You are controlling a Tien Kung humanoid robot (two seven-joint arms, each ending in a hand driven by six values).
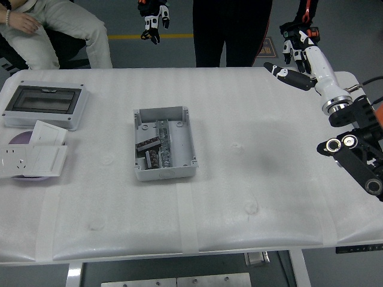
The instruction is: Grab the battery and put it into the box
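Observation:
The grey open box sits left of the table's middle. Inside it lie metal fittings and small dark pieces; I cannot tell which of them is the battery. My right hand, white with black fingertips, is raised over the table's far right corner, well away from the box. Its fingers are spread and it holds nothing. My left arm is out of view.
A grey enclosure with a clear lid and white socket plates lie at the far left. A person stands at the far side with gloved hands hanging down. Another person sits at top left.

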